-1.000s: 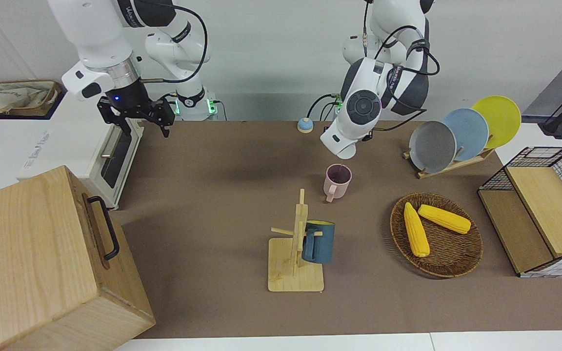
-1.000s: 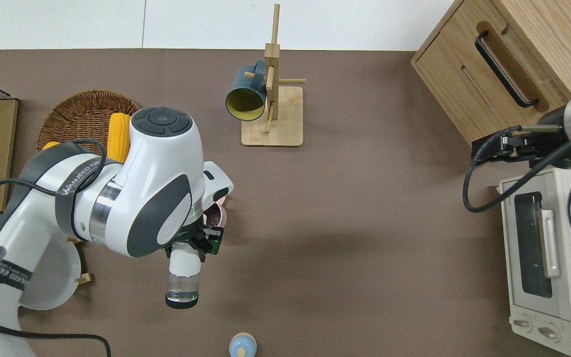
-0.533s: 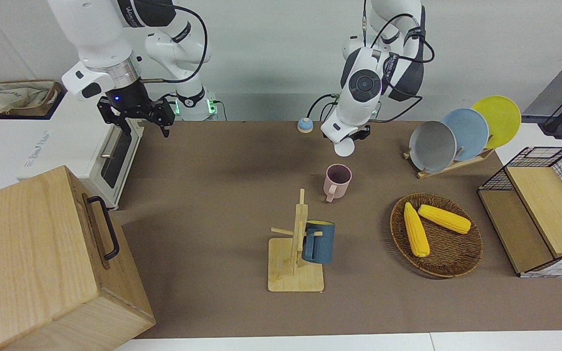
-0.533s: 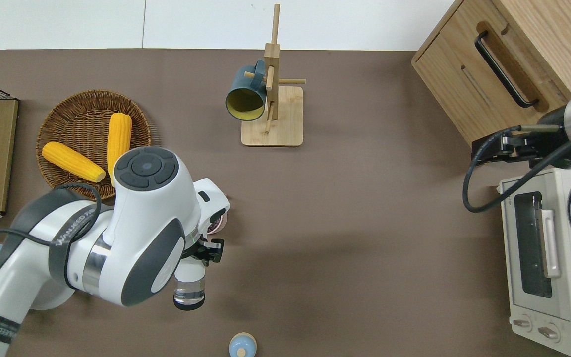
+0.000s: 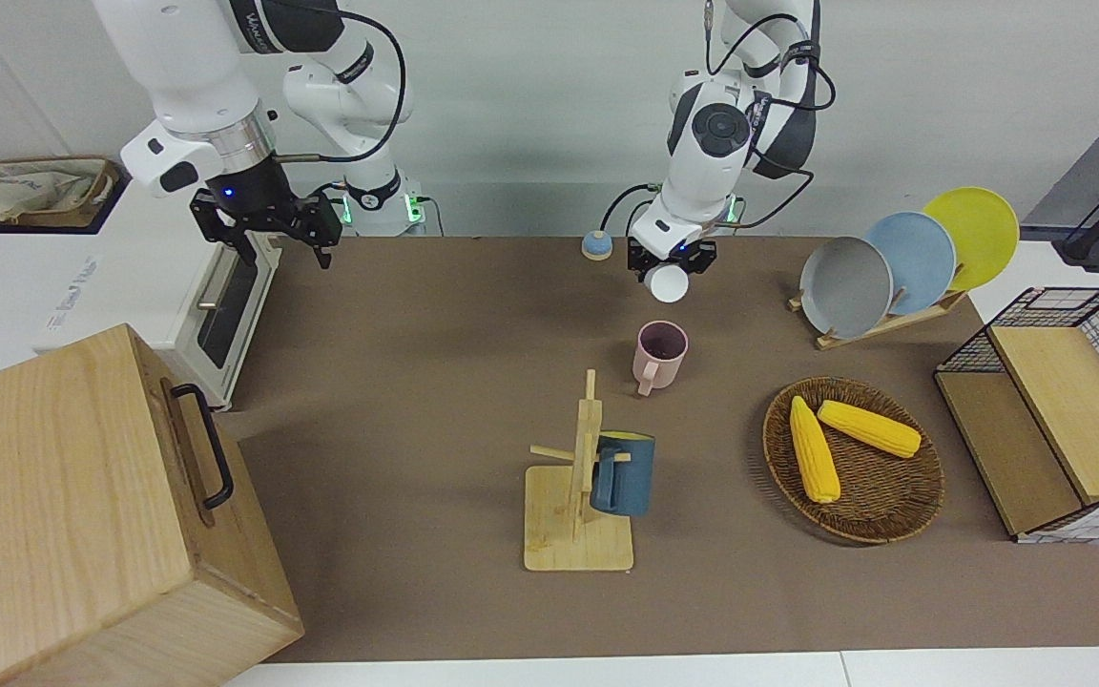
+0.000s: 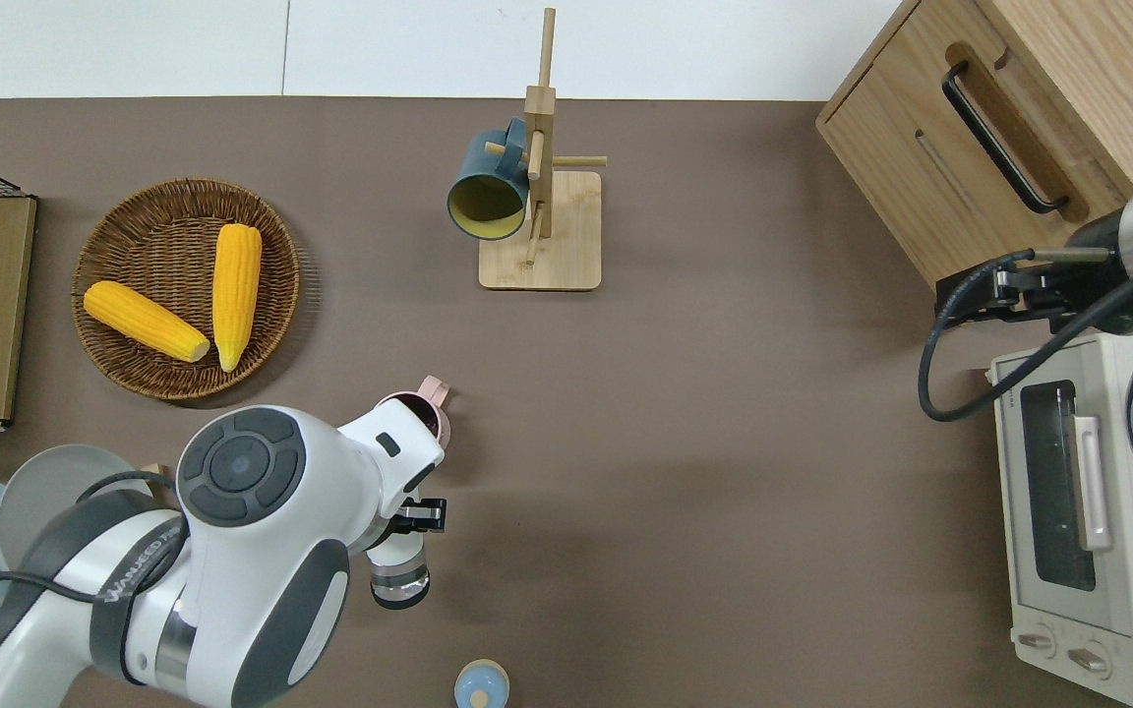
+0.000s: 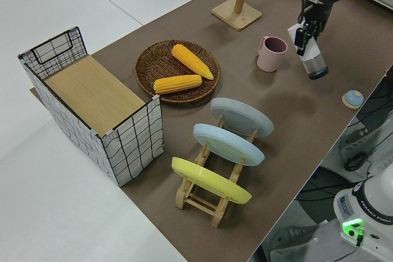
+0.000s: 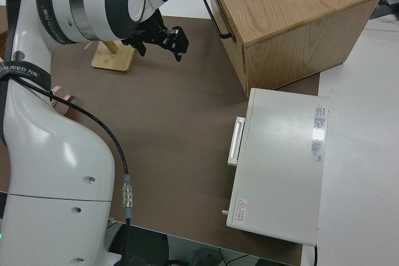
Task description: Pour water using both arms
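My left gripper (image 6: 407,523) is shut on a clear bottle (image 6: 397,572) with a white top and a dark base. It holds the bottle tilted in the air, over the table between the pink mug (image 6: 426,416) and the robots. The same gripper (image 5: 670,260) and bottle (image 5: 669,283) show in the front view, and the gripper (image 7: 305,34) and bottle (image 7: 314,61) in the left side view. The mug (image 5: 660,354) stands upright on the brown mat, dark inside, its handle turned away from the robots. My right gripper (image 5: 270,227) is open and empty; that arm is parked.
A wooden mug rack (image 6: 539,231) carries a blue mug (image 6: 484,193). A wicker basket (image 6: 276,236) holds two corn cobs. Also here are a plate rack (image 5: 893,262), a wire crate (image 5: 1065,410), a wooden cabinet (image 5: 82,496), a toaster oven (image 6: 1078,511) and a small blue knob (image 6: 481,683).
My left arm has come down a little, and the tilted bottle has swung a little more toward upright. The right arm has not moved.
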`<state>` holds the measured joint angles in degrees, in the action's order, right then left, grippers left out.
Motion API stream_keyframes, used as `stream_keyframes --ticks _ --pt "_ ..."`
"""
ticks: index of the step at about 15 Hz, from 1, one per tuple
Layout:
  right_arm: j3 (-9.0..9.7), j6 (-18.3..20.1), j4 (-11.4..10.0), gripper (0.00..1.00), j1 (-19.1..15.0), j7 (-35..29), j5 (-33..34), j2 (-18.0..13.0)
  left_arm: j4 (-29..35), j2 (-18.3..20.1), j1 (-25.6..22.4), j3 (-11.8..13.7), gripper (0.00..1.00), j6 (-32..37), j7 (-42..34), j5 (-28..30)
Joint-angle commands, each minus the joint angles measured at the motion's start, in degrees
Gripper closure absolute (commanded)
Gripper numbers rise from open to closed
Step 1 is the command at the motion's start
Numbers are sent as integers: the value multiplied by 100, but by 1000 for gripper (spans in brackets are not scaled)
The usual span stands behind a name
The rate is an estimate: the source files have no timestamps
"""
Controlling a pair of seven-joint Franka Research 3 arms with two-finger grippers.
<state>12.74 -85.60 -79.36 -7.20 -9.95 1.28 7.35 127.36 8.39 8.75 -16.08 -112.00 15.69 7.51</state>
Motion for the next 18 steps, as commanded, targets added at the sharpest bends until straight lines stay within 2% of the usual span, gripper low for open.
stream_keyframes --ticks 1,7,9,12,15,18 --pt "71 -9 -9 13 -115 133 -57 -31 859 707 83 9 1000 -892 -31 137" --pt "71 -9 -9 13 -115 133 -57 -31 1308 1181 66 0 1000 -1218 -49 137" --pt "71 -9 -9 11 -115 133 -57 -31 1300 1288 -39 88 1000 -1227 -49 67" --pt "71 -9 -9 13 -115 133 -57 -31 1055 1297 -574 123 1000 -1236 -58 -266" --pt "71 -9 -9 13 -115 133 -57 -31 546 1209 -1136 132 1000 -1228 -101 -557" --pt "71 -9 -9 13 -115 133 -57 -31 -34 1165 -1760 132 1000 -1184 -513 -680"
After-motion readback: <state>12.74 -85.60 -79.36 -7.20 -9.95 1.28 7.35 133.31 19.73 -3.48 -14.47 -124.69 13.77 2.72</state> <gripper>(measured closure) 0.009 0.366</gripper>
